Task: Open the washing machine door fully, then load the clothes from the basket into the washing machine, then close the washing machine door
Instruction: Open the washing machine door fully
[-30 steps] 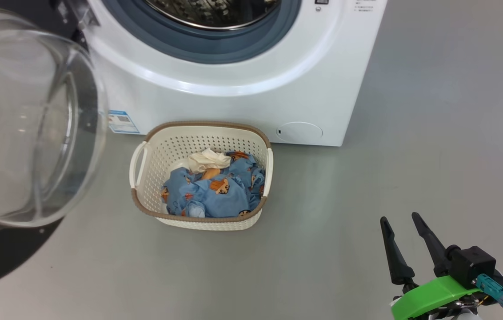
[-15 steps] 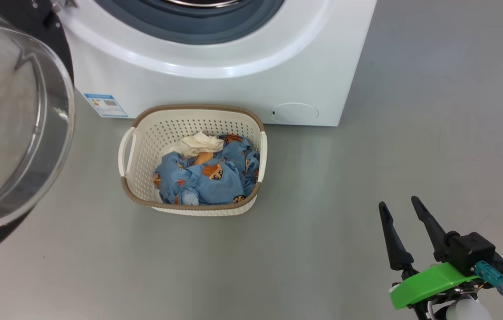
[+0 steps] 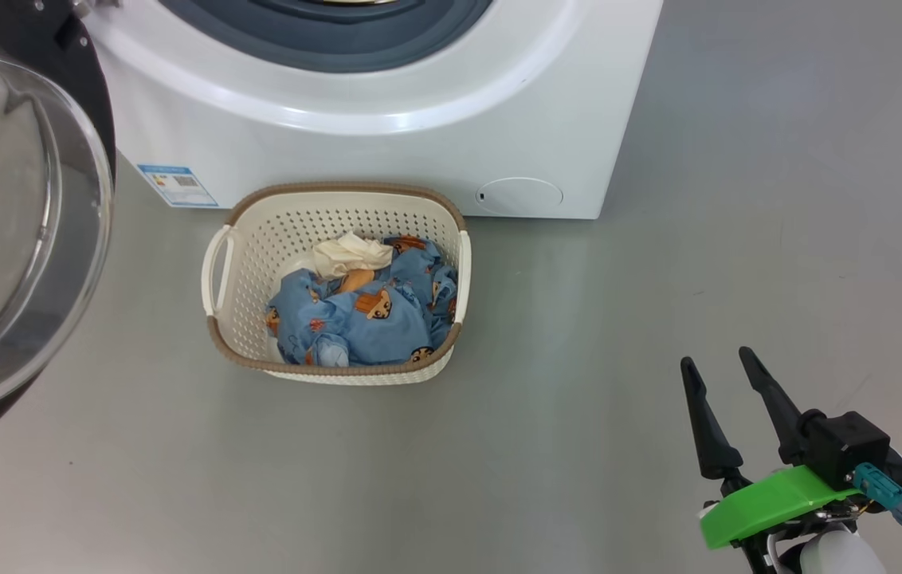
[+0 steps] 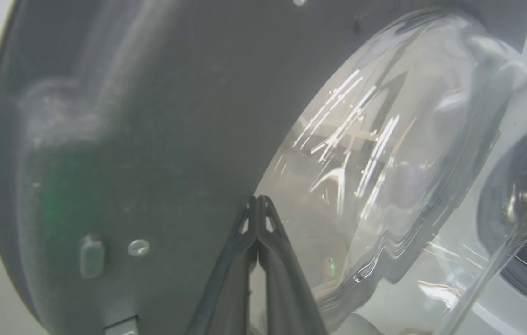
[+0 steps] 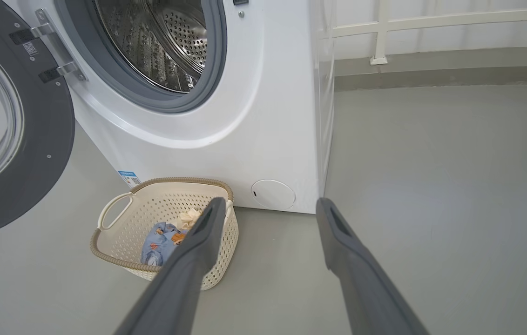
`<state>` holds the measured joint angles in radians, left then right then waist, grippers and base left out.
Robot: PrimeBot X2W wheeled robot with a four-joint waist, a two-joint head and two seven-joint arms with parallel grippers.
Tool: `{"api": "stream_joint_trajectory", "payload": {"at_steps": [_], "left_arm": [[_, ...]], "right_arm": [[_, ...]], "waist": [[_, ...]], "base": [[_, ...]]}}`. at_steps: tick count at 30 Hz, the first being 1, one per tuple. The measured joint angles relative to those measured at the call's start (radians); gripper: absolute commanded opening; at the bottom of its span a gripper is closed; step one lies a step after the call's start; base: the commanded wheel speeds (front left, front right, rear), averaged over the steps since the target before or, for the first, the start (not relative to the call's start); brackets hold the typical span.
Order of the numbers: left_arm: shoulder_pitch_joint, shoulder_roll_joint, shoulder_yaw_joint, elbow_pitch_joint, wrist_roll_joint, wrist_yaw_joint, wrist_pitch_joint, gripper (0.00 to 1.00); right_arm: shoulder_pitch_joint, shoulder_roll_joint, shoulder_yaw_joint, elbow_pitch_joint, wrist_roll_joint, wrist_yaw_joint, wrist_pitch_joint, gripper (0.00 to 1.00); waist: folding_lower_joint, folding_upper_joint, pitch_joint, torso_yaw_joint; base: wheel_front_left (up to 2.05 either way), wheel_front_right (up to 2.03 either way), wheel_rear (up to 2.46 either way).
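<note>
The fingers of the left gripper (image 4: pixel 258 207) are pressed together with nothing between them, close before the dark inner rim of the washing machine door (image 4: pixel 128 116), which is swung wide open at the left of the washing machine (image 3: pixel 419 135). The fingers of the right gripper (image 3: pixel 715 359) are held apart and empty above the grey floor (image 3: pixel 578 446), well right of the basket (image 3: pixel 339 371). The clothes (image 3: pixel 363 319) are heaped inside the basket, which is set on the floor just before the machine's front.

basket (image 3: pixel 220 335): clothes (image 3: pixel 363 319) inside | right end effector (image 3: pixel 718 368): spread, empty
</note>
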<state>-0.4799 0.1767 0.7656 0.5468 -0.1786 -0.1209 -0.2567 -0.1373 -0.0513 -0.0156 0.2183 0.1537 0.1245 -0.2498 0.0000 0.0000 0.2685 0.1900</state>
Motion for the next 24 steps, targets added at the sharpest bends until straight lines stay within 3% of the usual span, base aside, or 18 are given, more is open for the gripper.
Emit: {"api": "stream_joint_trajectory", "payload": {"at_steps": [24], "left_arm": [[0.228, -0.15, -0.198, -0.353, -0.03, -0.007, 0.0, 0.0]], "right_arm": [[0.006, 0.0, 0.004, 0.013, 0.026, 0.0, 0.0, 1.0]], "waist": [[-0.0001, 0.0, -0.086, 0.012]], "base": [[0.0, 0.0, 0.0]]}}
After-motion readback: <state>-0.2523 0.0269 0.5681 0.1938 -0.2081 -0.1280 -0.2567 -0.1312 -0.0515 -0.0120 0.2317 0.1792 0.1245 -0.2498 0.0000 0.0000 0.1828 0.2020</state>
